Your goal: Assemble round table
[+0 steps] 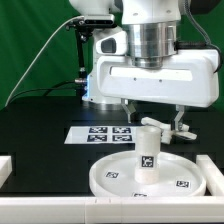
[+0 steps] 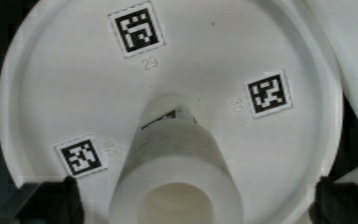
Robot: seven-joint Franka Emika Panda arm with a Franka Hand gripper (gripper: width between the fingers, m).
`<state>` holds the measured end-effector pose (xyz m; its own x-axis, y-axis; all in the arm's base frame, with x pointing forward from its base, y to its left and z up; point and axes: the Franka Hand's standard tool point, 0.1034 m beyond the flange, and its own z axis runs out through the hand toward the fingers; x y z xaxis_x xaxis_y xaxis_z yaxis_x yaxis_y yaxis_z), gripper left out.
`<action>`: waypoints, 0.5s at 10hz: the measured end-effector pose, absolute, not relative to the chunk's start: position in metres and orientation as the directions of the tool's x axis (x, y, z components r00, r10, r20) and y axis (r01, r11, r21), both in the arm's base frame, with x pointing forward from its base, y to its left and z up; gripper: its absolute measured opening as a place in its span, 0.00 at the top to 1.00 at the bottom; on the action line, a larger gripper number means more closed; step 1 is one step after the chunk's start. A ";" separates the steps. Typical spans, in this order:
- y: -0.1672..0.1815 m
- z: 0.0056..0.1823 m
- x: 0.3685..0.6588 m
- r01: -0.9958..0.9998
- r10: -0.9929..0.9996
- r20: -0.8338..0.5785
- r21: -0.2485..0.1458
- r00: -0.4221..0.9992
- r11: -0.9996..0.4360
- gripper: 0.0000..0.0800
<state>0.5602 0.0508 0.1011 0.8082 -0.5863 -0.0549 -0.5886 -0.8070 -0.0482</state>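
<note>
Now the hand [image 1: 152, 124] is opened wide just above the post [image 1: 147, 148], and nothing is held. The post is stood upright on the round disc [image 1: 115, 170].

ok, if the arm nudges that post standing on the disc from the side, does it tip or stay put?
The post stands upright at the middle of the round disc, taller than wide, so a high push could tip it. It looks like rigid white plastic, probably light. How firmly it is seated can't be told. The gripper hangs open above it, so nothing steadies it.
</note>
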 end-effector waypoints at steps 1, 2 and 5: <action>0.060 0.104 0.550 -0.581 -0.578 -0.061 -0.046 0.813 -0.812 0.19; 0.070 0.107 0.531 -0.558 -0.555 -0.063 -0.047 0.830 -0.829 0.19; 0.105 0.115 0.494 -0.471 -0.469 -0.059 -0.024 0.881 -0.882 0.19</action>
